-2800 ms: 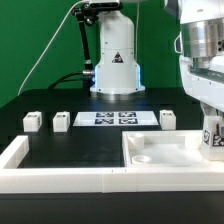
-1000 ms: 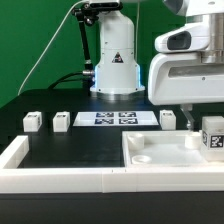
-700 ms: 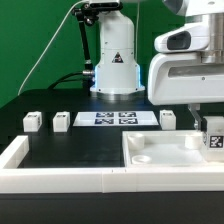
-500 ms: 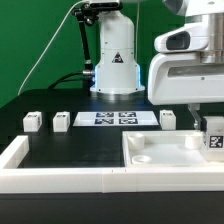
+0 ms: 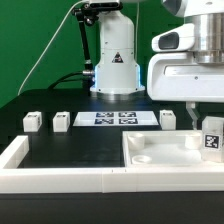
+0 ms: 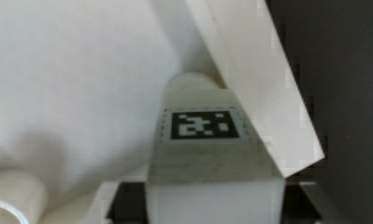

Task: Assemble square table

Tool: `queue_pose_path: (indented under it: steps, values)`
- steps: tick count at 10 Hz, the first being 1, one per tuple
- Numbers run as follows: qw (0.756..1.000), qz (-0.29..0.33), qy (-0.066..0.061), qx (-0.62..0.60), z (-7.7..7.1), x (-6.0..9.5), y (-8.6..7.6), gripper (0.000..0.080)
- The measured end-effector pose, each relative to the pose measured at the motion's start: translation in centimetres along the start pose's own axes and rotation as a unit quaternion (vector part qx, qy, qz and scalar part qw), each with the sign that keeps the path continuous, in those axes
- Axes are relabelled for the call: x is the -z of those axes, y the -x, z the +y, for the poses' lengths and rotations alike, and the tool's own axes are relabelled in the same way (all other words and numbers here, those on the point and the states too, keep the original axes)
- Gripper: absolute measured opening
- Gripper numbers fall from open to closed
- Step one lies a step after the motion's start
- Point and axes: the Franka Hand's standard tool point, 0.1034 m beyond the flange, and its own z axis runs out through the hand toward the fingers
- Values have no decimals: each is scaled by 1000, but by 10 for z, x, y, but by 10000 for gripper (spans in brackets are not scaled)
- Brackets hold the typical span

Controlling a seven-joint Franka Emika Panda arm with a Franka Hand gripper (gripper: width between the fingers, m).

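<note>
The square tabletop (image 5: 160,150) is a large white slab with raised edges, lying at the front on the exterior view's right. My gripper (image 5: 208,130) hangs over its near right corner, shut on a white leg (image 5: 211,140) with a tag facing the camera. In the wrist view the leg (image 6: 204,150) runs from between my dark fingers (image 6: 130,200) down to the slab (image 6: 76,80), beside its raised edge (image 6: 254,70). Three more legs stand on the black table: two on the exterior view's left (image 5: 33,121) (image 5: 62,120) and one (image 5: 168,119) behind the slab.
The marker board (image 5: 115,118) lies flat in front of the robot base (image 5: 117,60). A long low white border wall (image 5: 60,178) runs along the front and turns up at the left (image 5: 12,150).
Since 2.8 s ago the hand has turned almost in place. Over the last second the held leg has shifted only slightly left and down over the slab's corner.
</note>
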Motion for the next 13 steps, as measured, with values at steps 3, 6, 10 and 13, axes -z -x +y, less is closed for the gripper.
queue_pose_path:
  steps: [3,6,10,13]
  values:
    - [976,0,2,-218,0,0,3,291]
    - [941,-10,-3,-337,1,-1,2,291]
    - [923,-15,-4,-385,1,-1,3,291]
    - [948,-14,-5,-319,0,-1,4,586]
